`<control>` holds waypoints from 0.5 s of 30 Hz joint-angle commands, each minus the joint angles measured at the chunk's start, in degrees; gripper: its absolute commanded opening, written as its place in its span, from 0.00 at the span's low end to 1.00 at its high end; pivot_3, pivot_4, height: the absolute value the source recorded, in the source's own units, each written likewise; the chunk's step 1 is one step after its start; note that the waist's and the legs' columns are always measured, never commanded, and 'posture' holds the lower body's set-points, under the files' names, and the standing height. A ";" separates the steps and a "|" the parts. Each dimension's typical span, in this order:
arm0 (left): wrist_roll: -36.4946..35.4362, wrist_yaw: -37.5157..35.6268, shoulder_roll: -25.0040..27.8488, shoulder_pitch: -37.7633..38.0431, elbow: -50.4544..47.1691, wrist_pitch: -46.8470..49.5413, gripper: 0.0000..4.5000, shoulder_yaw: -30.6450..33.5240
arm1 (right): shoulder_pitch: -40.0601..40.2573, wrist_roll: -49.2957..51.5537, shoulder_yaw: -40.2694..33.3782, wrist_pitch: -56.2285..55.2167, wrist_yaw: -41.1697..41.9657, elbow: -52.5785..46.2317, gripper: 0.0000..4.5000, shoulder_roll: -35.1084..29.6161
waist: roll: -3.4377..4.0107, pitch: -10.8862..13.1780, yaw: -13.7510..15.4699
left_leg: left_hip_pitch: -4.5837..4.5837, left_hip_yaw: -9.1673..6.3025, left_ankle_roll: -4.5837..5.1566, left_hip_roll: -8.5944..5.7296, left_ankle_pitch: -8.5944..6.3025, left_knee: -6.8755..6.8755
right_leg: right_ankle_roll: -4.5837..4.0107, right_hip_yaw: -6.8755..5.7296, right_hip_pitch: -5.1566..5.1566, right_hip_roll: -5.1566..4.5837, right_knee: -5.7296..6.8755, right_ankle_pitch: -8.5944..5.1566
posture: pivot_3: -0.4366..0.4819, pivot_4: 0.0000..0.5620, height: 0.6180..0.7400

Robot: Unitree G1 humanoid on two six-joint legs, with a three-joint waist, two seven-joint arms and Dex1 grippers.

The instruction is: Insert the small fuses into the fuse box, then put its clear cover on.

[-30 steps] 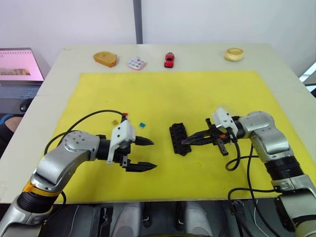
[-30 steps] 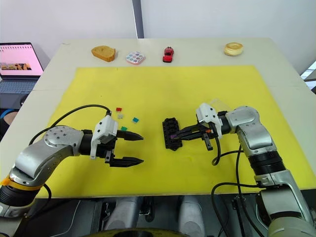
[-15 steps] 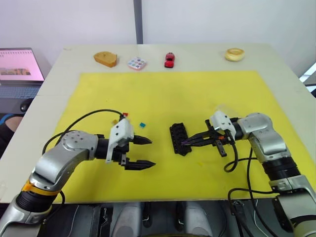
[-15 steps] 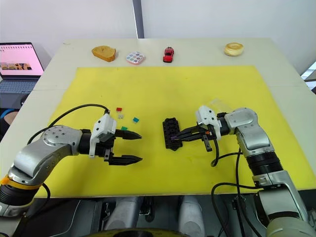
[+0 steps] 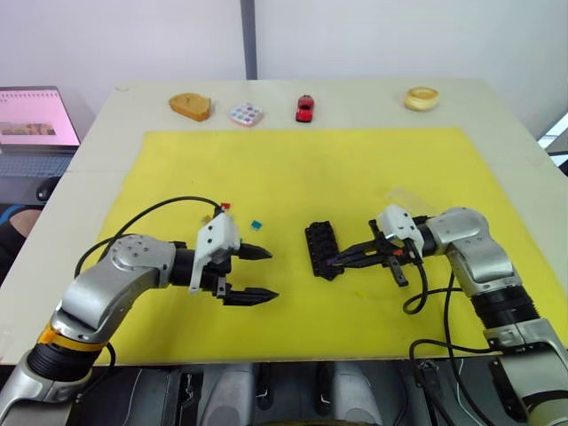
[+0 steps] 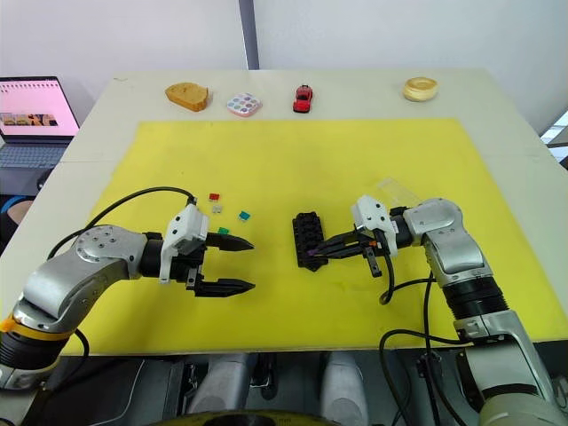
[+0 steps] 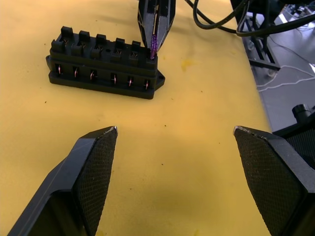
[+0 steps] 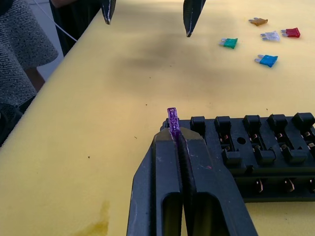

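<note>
The black fuse box (image 5: 321, 250) lies on the yellow mat (image 5: 302, 169) at mid-table. My right gripper (image 8: 178, 135) is shut on a purple fuse (image 8: 173, 119), held at the box's near end corner, just beside the end slot. My left gripper (image 5: 266, 273) hovers open and empty to the left of the box. Loose small fuses lie behind it: red (image 6: 213, 197), grey (image 6: 216, 209), teal (image 6: 243, 215), green (image 6: 223, 231) and orange (image 8: 258, 21). The clear cover (image 6: 395, 188) lies just behind my right wrist, partly hidden.
Along the table's far edge stand a brown bread-like piece (image 6: 186, 94), a squarish dotted tray (image 6: 243, 105), a red toy car (image 6: 303, 96) and a doughnut (image 6: 419, 88). A laptop (image 6: 31, 106) sits off the table's left side.
My right arm has shifted slightly nearer, keeping the purple fuse at the box's near end. The left gripper has hardly moved and stays open.
</note>
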 commanded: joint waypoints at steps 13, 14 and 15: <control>-0.93 0.63 0.26 0.02 -1.31 0.43 0.88 1.87 | -0.65 -2.44 0.93 -0.57 -1.05 0.48 0.00 0.35 | 0.00 0.00 -0.02 | 0.34 -0.02 -0.02 0.01 -0.02 -0.05 | -0.01 0.00 0.30 -0.03 -0.06 -0.01 | 0.48 0.27 1.00; -0.92 0.71 0.17 0.02 -1.34 0.46 0.88 1.82 | -0.61 -2.51 0.93 -0.63 -1.08 0.48 0.00 0.30 | 0.00 0.00 -0.02 | 0.39 -0.03 -0.02 0.01 -0.02 -0.07 | -0.01 0.00 0.34 -0.05 -0.09 -0.01 | 0.48 0.27 1.00; -0.92 0.76 0.11 0.02 -1.37 0.49 0.88 1.79 | -0.57 -2.55 0.92 -0.63 -1.17 0.38 0.00 0.29 | 0.00 0.00 -0.02 | 0.41 -0.04 -0.03 0.01 -0.03 -0.08 | -0.01 0.01 0.35 -0.06 -0.11 -0.01 | 0.48 0.27 1.00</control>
